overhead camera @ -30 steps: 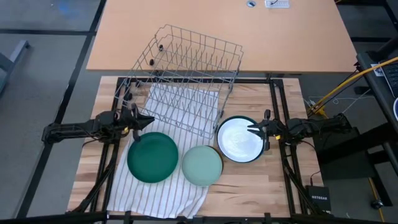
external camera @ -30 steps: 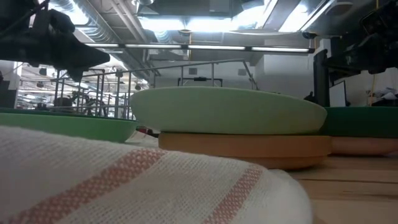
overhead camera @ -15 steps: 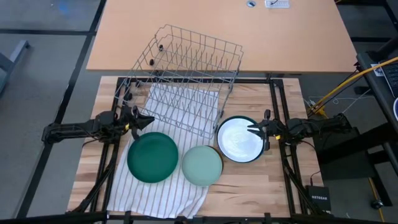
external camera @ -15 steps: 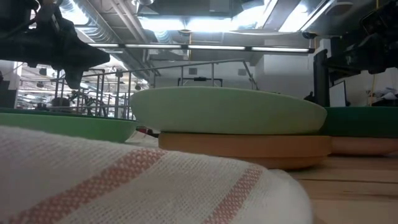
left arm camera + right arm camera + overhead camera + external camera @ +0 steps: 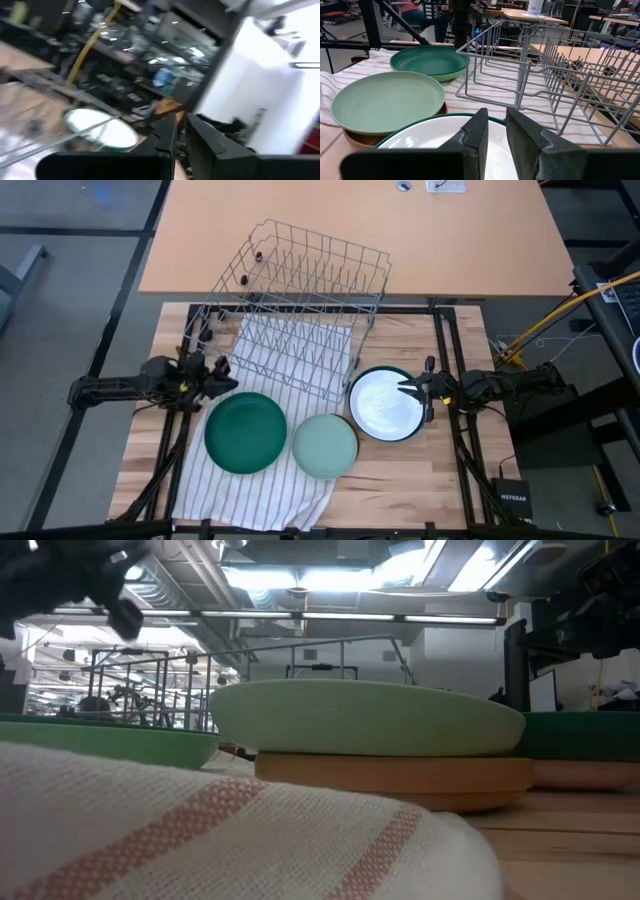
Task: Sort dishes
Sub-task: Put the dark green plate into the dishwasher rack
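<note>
Left claw [image 5: 218, 373] hangs above the dark green plate's [image 5: 245, 432] far edge, fingers nearly together, holding nothing. Right claw [image 5: 408, 388] sits narrow over the white plate [image 5: 382, 408].

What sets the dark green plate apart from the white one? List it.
The dark green plate is one solid colour; the white plate has a dark rim. The dark green plate lies on the striped cloth, the white plate on bare wood. The right gripper hangs over the white plate; nothing is over the green. Both are round and lie flat.
</note>
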Robot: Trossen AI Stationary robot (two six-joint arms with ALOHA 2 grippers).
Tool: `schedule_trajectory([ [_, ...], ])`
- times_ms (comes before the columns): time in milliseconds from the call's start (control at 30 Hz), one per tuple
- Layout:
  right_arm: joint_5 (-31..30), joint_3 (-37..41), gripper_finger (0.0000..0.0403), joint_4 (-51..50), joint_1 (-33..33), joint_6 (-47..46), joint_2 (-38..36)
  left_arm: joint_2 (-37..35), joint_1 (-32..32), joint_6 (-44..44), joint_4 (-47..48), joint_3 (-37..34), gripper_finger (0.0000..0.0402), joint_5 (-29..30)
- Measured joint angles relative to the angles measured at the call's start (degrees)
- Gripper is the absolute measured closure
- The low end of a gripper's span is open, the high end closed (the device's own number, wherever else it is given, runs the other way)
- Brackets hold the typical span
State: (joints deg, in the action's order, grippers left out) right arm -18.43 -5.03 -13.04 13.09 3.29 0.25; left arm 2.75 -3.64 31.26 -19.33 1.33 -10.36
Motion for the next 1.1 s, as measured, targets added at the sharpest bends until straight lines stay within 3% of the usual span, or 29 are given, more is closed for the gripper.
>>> schedule_trajectory([
  [167,0.0,0.0,0.0331,0.0,0.0,0.0,0.0,2.7,4.8,-2.0,-0.5,2.4,0.0373,-0.2],
  [333,0.0,0.0,0.0331,0.0,0.0,0.0,0.0,10.4,9.4,-5.5,-0.2,6.9,0.0373,-0.1],
  [533,0.0,0.0,0.0331,0.0,0.0,0.0,0.0,25.1,14.9,-7.5,15.3,16.6,0.0373,0.0],
  [800,0.0,0.0,0.0331,0.0,0.0,0.0,0.0,45.0,22.1,-3.0,32.9,30.1,0.0373,-0.6],
  [1100,0.0,0.0,0.0331,0.0,0.0,0.0,0.0,58.9,29.9,10.6,33.9,34.4,0.0367,-7.8],
])
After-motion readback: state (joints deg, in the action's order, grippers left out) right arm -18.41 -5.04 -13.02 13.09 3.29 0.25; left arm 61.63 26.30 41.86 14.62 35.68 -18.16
